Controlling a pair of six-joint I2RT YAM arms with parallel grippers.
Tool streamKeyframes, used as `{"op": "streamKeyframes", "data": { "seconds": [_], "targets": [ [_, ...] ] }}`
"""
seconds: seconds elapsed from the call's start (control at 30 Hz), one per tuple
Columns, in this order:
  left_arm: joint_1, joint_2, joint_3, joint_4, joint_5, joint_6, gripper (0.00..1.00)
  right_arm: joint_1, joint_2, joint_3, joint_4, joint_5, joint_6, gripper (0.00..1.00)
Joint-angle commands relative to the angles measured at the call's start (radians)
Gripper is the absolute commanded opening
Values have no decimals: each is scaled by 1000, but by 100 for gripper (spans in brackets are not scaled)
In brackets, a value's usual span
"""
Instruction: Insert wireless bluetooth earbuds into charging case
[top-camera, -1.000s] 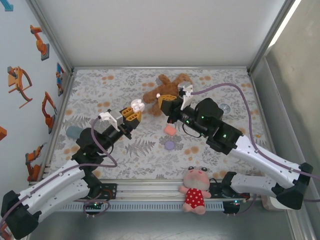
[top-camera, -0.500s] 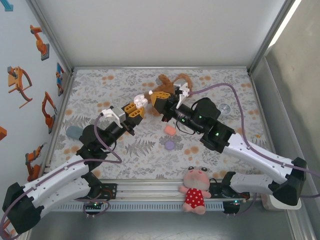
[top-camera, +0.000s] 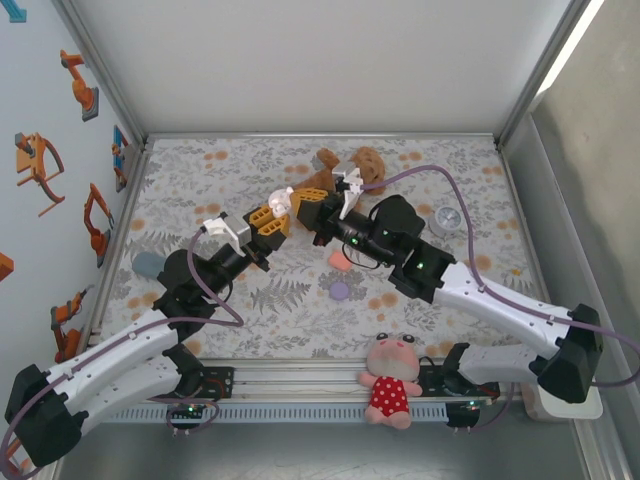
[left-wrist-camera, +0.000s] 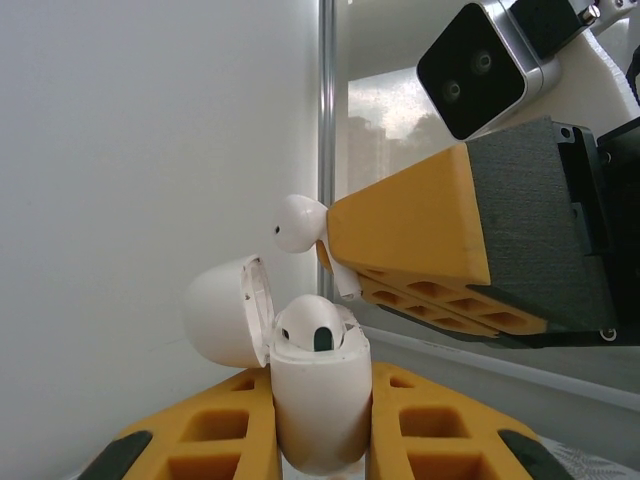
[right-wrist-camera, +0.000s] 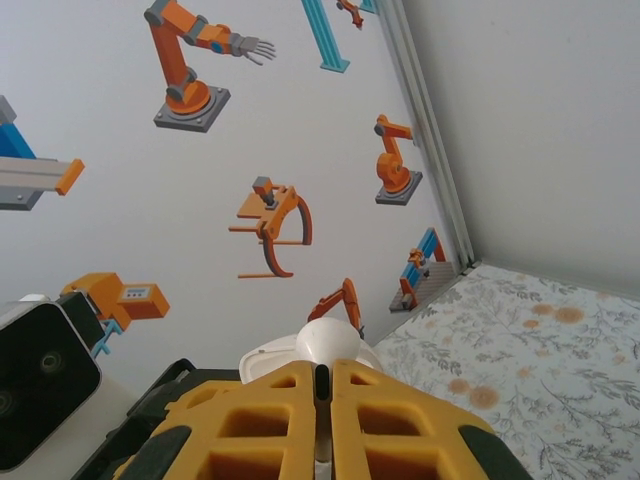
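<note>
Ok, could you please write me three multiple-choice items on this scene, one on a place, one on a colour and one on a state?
1. Where is the small white plastic charging case?
A) between the left gripper's fingers
B) on the table
C) on the plush bear

2. What colour is the small stemmed plastic earbud pinched by the right gripper?
A) purple
B) white
C) black

3. How is the case's rounded lid?
A) shut
B) removed
C) hinged open

Key:
1 A, the yellow fingers clamp its lower half.
2 B, it shows white at the fingertips.
3 C, it tilts back beside a seated bud.
</note>
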Motion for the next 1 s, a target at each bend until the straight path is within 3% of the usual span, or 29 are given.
{"op": "streamKeyframes", "data": {
  "seconds": [0.0, 0.97],
  "targets": [
    [0, 3, 38, 42, 19, 19, 0, 8, 6, 13, 49, -9, 14, 9],
    [0, -10, 34, 45, 11, 15, 0, 22, 21, -8, 24, 15, 7, 8]
  ]
}}
